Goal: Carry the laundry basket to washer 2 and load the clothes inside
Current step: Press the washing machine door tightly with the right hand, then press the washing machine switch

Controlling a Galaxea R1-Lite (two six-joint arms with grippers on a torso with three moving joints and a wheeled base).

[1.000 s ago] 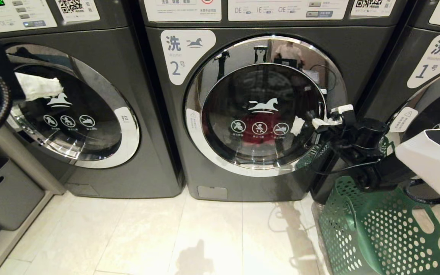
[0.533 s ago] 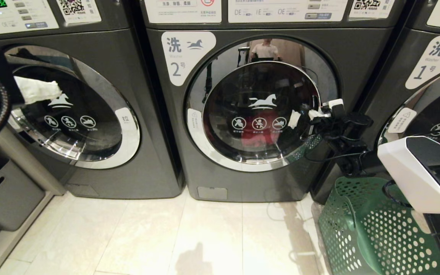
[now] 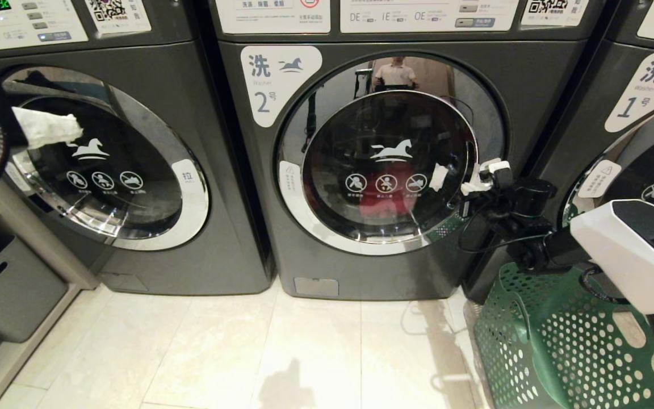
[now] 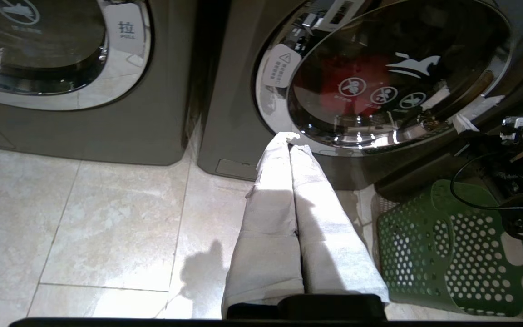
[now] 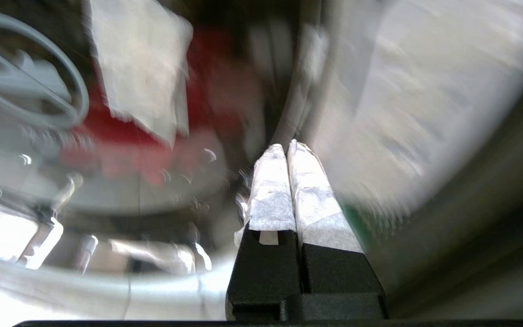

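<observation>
The laundry basket point(image 3: 565, 346) is seen parked on the floor at the near right, just in front of the gap between washer 2 point(image 3: 384, 153) and the washer marked 1 point(image 3: 639, 125), so the carrying part of the job is judged complete. No garment can be made out in the part of the basket that shows. Behind the glass of washer 2's round door point(image 3: 386, 167), a bright red garment point(image 3: 384, 199) is visible low in the drum; the other clothes cannot be made out through the dark glass. The door appears pushed nearly flush with the front of the machine, though whether it is latched cannot be told. The right gripper point(image 3: 483, 179) is placed at the door's right rim, its padded jaws pressed together on nothing, which reads as a push on the door. The left gripper point(image 4: 288, 141) is held at the far left, apart from the work, jaws likewise closed and empty. What is left is judged to be little: a firm final press on the door, and the arm's withdrawal.
</observation>
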